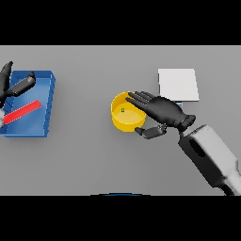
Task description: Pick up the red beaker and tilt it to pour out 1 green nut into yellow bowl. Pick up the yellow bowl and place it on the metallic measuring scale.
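Bowl-grasping is the step in hand, judging by how things lie. In the head view, the only one, the yellow bowl [126,113] stands on the grey desk [94,155] with one small green nut [123,110] lying inside it, so the pouring looks done. The right hand [162,110] is at the bowl's right side: its straight fingers [139,99] reach over the rim there, and the thumb [151,132] curves in below, at the bowl's lower right wall. The fingers are only half gathered round the rim, and I cannot tell whether the pinch is firm; I judge it a grasp closing, not yet a secure hold.

The metallic measuring scale [178,84] lies near the bowl, up and to its right, just beyond the right hand. Well apart to the bowl's left sits a blue tray [44,101] with the red beaker [22,112] lying in it on its side. The left hand [19,84] hangs at the tray's upper left edge, fingers relaxed, holding nothing.

The next move calls for a tight pinch on the rim, a level lift so the nut stays in, and a short carry up and right onto the scale.
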Controlling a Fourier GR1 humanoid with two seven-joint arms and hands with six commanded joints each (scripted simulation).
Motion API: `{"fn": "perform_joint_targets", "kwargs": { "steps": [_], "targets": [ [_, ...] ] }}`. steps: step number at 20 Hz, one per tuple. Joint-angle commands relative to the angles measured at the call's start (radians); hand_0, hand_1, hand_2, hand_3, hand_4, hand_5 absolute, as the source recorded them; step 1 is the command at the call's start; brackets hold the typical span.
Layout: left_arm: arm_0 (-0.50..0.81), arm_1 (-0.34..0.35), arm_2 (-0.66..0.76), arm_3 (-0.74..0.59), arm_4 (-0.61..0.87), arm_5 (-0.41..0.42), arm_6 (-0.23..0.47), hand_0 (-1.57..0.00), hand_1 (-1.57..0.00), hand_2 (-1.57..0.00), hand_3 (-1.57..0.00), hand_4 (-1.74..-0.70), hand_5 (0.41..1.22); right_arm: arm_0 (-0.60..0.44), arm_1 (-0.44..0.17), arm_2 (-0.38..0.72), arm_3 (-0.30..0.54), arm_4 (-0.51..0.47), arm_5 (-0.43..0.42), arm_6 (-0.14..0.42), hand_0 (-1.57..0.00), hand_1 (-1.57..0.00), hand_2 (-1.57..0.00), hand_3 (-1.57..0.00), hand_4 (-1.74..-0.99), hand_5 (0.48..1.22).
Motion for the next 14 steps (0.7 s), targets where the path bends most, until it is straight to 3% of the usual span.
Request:
{"fn": "perform_joint_targets", "kwargs": {
  "steps": [1, 8, 14],
  "targets": [
    [0.002, 0.002, 0.000, 0.009, -0.002, -0.003, -0.003, 0.00, 0.00, 0.00, 0.00, -0.80, 0.718, -0.023, -0.006, 0.011, 0.023, 0.009, 0.016, -0.006, 0.00, 0.00, 0.00, 0.00, -1.277, 0.677],
    [-0.006, 0.013, 0.008, 0.010, 0.003, -0.016, -0.017, 0.00, 0.00, 0.00, 0.00, -0.80, 0.729, -0.117, 0.033, 0.080, 0.170, 0.031, 0.072, -0.063, 0.00, 0.00, 0.00, 0.00, -1.243, 0.682],
    [-0.007, 0.009, 0.010, 0.024, 0.007, -0.018, -0.017, 0.00, 0.00, 0.00, 0.00, -0.80, 0.735, -0.168, 0.060, 0.124, 0.258, 0.057, 0.117, -0.051, 0.00, 0.00, 0.00, 0.00, -1.295, 0.671]
  ]
}}
